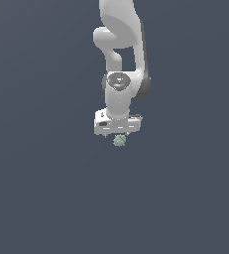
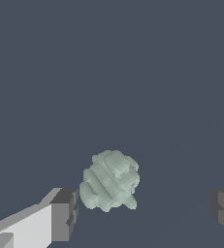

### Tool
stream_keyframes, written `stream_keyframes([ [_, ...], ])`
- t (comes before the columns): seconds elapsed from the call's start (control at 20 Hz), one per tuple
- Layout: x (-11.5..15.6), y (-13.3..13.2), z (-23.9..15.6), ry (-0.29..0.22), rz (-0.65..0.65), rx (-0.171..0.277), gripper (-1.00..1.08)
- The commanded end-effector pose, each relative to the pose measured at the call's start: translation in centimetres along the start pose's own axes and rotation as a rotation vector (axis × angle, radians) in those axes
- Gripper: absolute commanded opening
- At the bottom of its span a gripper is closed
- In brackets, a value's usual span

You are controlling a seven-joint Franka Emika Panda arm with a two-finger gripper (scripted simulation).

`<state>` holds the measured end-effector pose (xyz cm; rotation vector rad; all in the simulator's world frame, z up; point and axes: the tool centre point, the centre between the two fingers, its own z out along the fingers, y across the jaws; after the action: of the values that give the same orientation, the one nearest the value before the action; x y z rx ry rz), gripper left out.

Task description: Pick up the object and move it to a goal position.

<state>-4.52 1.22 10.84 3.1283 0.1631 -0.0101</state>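
The arm (image 1: 120, 59) was smooth, glossy white with rounded links, dark grey joint seams and a round grey cap; its boxy white gripper (image 1: 118, 134) carried dark grey fingertips (image 2: 65, 213).

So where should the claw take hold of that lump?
Across its wide middle, coming straight down from above. The lump is roundish and knobbly with no handle, narrower than the open claw, whose fingers already stand either side of it.

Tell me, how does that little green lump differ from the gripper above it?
The lump is pale grey-green; the gripper is white with dark fingers. The lump is bumpy and roundish; the gripper is smooth and blocky. The lump is narrower than the gripper, fitting between its open fingers with room to spare. Both show against the same plain dark background.
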Motion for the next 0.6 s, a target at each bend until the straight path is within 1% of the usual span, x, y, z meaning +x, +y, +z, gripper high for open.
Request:
stream_keyframes([
  [0.0,-0.7,-0.9,0.9,0.004,-0.023,0.004,1.0],
  [0.25,-1.6,-1.8,1.8,0.007,-0.049,0.008,1.0],
  [0.55,-1.7,-1.9,2.0,0.006,-0.051,0.008,1.0],
])
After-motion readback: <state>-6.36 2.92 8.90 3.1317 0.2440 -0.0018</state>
